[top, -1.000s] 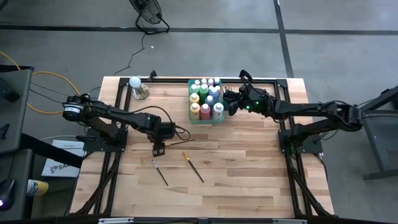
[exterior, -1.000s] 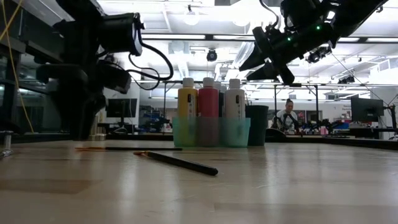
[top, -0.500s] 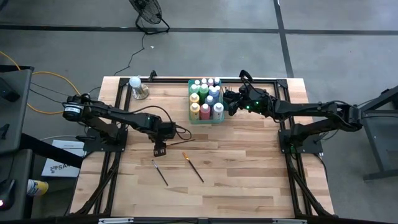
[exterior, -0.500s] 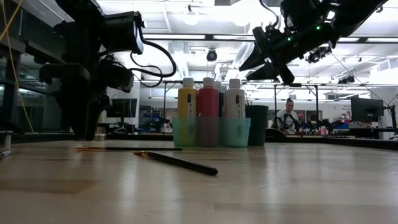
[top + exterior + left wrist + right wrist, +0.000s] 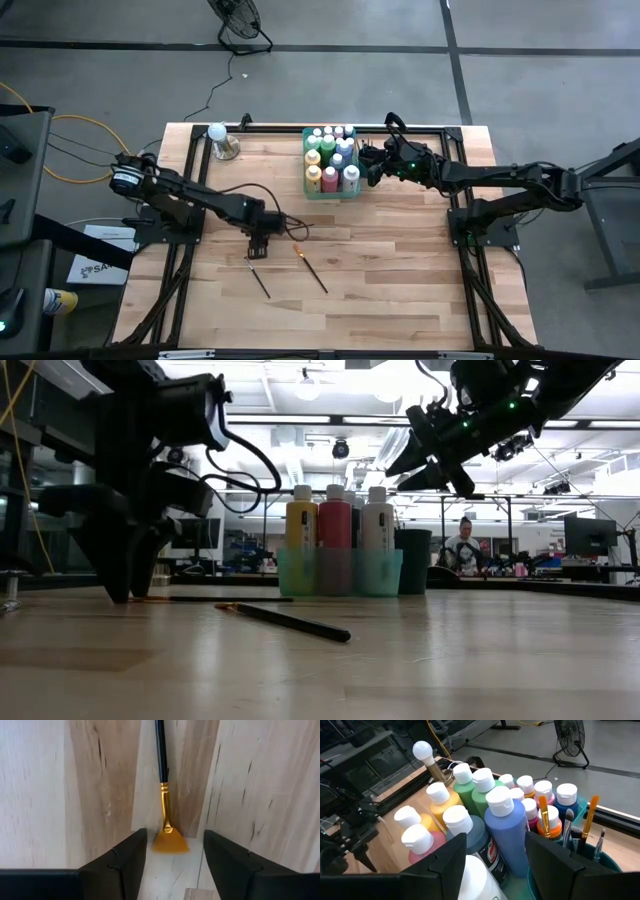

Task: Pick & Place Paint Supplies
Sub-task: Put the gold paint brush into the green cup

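At 10 o'clock of the wooden table [image 5: 400,290], a clear object with a white ball top [image 5: 219,138], standing alone. Near the table centre, toward 8 o'clock, left gripper [image 5: 257,246] lowered to the wood, fingers [image 5: 120,865] spread apart and grasping nothing, one on each side of the golden fan tip of a dark-handled brush [image 5: 162,780]. Not touching it, as far as visible. Just beside, toward 4 o'clock of this gripper, a second brush with orange end [image 5: 311,269] lying flat. At 12 o'clock, a green tray [image 5: 331,190] filled with white-capped paint bottles [image 5: 331,161], all upright. Directly at 3 o'clock of the tray, right gripper [image 5: 366,166] hovering above table level, fingers [image 5: 550,860] released and apart, empty, facing a blue bottle [image 5: 506,832]. Beside it, a cup of brushes [image 5: 570,827].
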`<state>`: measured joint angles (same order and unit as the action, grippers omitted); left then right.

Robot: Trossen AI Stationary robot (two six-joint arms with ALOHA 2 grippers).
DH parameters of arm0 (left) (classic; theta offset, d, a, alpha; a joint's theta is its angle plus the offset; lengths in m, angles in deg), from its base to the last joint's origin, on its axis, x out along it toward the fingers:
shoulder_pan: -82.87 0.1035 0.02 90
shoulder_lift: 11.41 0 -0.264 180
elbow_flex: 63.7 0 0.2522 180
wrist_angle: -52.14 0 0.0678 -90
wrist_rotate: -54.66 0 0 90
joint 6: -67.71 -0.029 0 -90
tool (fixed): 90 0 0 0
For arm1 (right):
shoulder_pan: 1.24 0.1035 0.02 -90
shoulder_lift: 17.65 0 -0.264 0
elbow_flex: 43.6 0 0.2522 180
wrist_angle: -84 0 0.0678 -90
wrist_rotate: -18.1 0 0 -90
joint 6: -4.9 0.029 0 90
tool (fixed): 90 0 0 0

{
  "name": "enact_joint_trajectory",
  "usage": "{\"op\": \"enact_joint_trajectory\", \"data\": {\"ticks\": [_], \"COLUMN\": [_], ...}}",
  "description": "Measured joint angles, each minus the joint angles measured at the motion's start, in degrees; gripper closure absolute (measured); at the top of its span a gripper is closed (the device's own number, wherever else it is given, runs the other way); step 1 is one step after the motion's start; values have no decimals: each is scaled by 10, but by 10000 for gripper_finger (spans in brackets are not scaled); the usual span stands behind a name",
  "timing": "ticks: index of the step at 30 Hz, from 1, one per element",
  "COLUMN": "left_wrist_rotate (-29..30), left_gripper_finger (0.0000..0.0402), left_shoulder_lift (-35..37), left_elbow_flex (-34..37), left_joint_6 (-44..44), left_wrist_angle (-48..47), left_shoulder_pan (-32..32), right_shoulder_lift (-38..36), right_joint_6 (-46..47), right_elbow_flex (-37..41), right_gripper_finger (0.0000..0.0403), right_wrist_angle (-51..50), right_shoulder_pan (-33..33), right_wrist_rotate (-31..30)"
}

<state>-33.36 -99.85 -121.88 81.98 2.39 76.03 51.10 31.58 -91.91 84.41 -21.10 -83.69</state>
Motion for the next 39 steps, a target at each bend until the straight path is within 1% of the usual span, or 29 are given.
{"op": "enact_joint_trajectory", "data": {"ticks": [5,8,15,23,24,28,31,33,35,38,39], "left_wrist_rotate": [8,8,8,11,10,6,0,-3,-3,-3,-2], "left_gripper_finger": [212,227,302,388,395,399,400,400,401,401,401], "left_shoulder_lift": [-27,-32,-33,-34,-34,-34,-29,-29,-23,-20,-20], "left_elbow_flex": [0,0,0,1,1,1,-13,-35,-56,-107,-126], "left_joint_6": [21,26,30,55,55,54,36,17,-11,-49,-60], "left_wrist_angle": [-9,-10,-13,-11,-11,-13,-30,-48,-89,-116,-139], "left_shoulder_pan": [-8,-8,-7,-7,-7,-7,-7,-7,-6,-7,-7], "right_shoulder_lift": [0,0,0,0,0,0,0,0,0,0,0], "right_joint_6": [0,0,0,0,0,0,0,1,2,4,6], "right_elbow_flex": [0,0,0,0,0,0,0,0,0,0,0], "right_gripper_finger": [206,206,206,206,206,206,206,206,206,206,206], "right_wrist_angle": [-3,-3,-3,-3,-3,-3,-3,-3,-2,7,13], "right_shoulder_pan": [0,0,0,0,0,0,0,0,0,0,0], "right_wrist_rotate": [2,4,13,15,15,16,32,49,69,103,115]}}
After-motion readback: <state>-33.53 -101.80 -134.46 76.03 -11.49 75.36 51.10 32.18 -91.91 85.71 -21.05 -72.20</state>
